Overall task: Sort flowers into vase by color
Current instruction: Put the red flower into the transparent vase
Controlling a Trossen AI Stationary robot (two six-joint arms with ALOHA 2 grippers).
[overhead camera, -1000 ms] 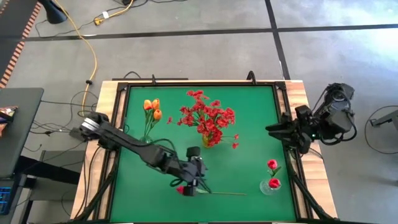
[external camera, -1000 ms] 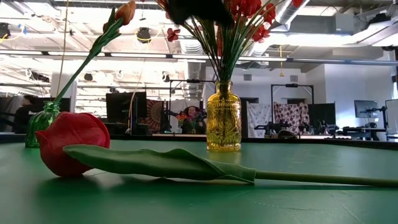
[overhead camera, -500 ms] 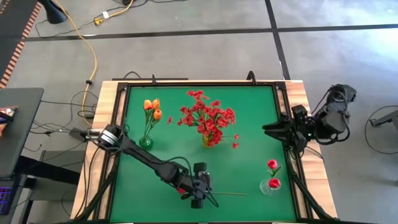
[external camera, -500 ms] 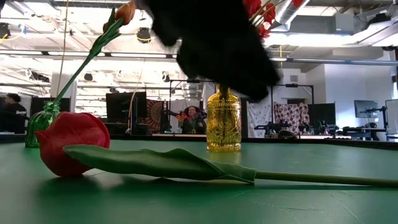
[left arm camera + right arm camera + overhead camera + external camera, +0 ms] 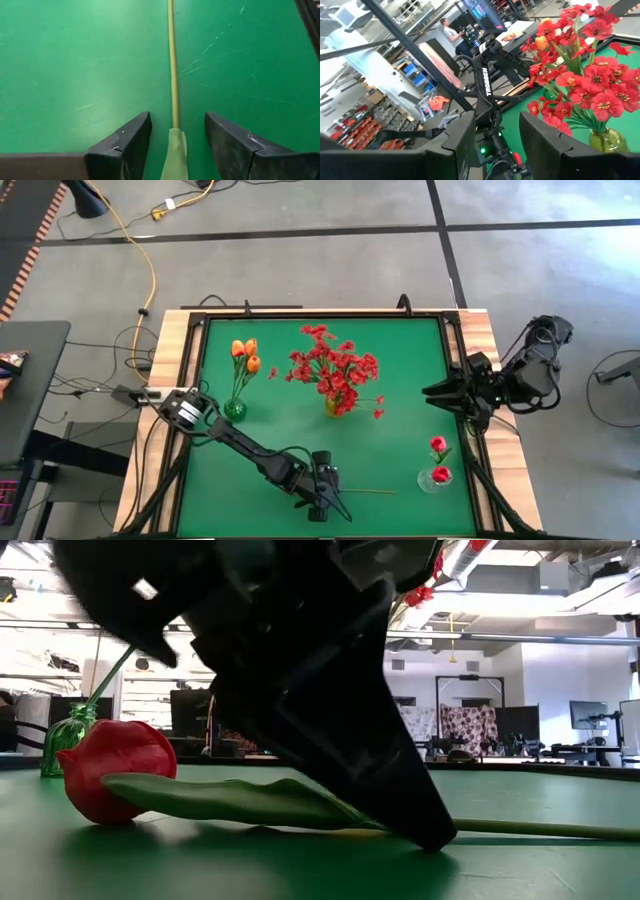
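Tulip (image 5: 115, 768), red-pink, lying flat on the green worktop (image 5: 400, 380) near its front edge, long axis running across the worktop: bud toward the left arm's side, thin stem (image 5: 368, 492) pointing toward the right arm's side. In the low view the bud rests on the surface at the picture's left, a long green leaf (image 5: 230, 800) trailing from it along the stem. Left tool (image 5: 322, 498) down over the stem just behind the leaf, its two fingers (image 5: 122, 145) spread apart with the stem (image 5: 172, 65) running straight between them and the leaf tip at their base; neither finger is seen touching the stem. In the high view the bud is hidden under the left arm; in the low view the dark tool fills about a third of the frame and covers the middle of the flower. Right tool (image 5: 432, 391) waits off the worktop's right edge, fingers (image 5: 547, 142) parted, holding nothing. Standing elsewhere: a yellow vase (image 5: 331, 408) of small red blossoms (image 5: 335, 365) mid-worktop, a green vase (image 5: 235, 410) with orange tulips (image 5: 245, 354) toward the left, and a clear vase (image 5: 433, 480) with red-pink buds (image 5: 438, 445) at front right.
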